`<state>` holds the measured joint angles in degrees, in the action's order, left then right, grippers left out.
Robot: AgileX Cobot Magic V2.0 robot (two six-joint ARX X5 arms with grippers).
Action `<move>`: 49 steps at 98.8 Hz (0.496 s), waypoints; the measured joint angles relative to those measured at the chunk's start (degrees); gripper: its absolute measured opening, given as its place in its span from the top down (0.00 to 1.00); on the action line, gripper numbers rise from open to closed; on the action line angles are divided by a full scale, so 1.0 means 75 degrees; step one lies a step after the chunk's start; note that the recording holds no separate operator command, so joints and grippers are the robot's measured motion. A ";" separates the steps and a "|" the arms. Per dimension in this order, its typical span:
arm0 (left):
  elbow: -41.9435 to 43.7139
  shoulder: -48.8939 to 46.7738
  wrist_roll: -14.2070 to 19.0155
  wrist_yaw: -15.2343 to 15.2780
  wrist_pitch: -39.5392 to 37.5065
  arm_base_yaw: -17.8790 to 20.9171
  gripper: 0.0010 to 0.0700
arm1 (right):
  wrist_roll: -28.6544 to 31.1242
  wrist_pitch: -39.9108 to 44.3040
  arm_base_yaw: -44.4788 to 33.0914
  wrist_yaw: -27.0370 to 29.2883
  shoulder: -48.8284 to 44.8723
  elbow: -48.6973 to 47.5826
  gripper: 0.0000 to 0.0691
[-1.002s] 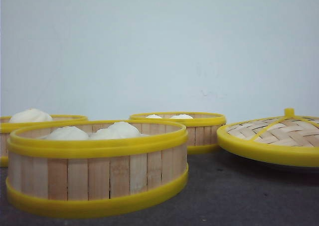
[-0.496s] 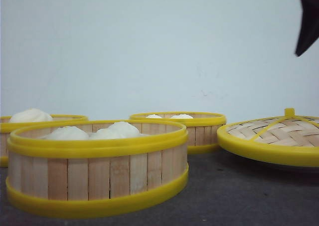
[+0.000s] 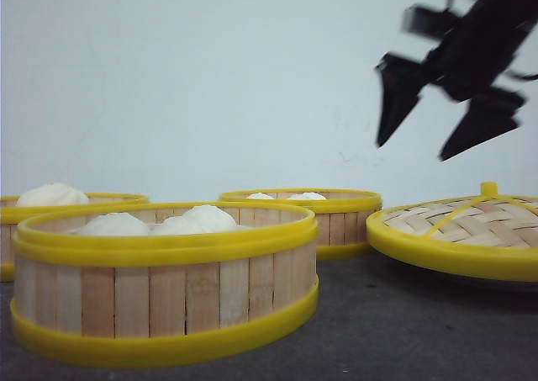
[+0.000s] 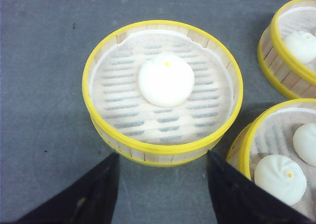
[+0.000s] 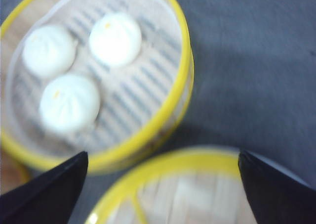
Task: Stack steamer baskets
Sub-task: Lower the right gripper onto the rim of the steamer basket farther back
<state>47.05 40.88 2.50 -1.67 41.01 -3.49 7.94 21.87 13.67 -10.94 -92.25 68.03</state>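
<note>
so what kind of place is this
Probably a lab test bench, not a real kitchen: steamer baskets of buns sit on a plain grey tabletop before a bare pale wall, under a robot's right pincer.

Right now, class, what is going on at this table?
A two-armed robot is starting to stack three steamer baskets of buns; none is stacked yet. The right tool hangs open in the air above the woven lid, holding nothing. The left tool is open over the one-bun basket.
</note>
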 joint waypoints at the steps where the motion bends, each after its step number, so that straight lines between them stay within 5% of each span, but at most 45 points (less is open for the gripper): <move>1: 0.0000 0.0000 0.0000 0.0000 0.0000 0.0000 0.53 | 0.0000 0.0015 0.0000 0.0000 -0.0093 0.0082 0.13; 25: 0.0000 0.0000 0.0000 0.0000 -0.0003 0.0000 0.53 | 0.0000 0.0723 0.0015 0.0265 -0.2224 0.2063 0.15; 49: 0.0000 0.0000 0.0000 0.0000 -0.0003 0.0000 0.53 | 0.0000 0.1072 0.0026 0.0289 -0.3401 0.3159 0.41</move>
<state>47.05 40.88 2.50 -1.67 40.99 -3.49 7.94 29.91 13.87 -8.78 -117.75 91.72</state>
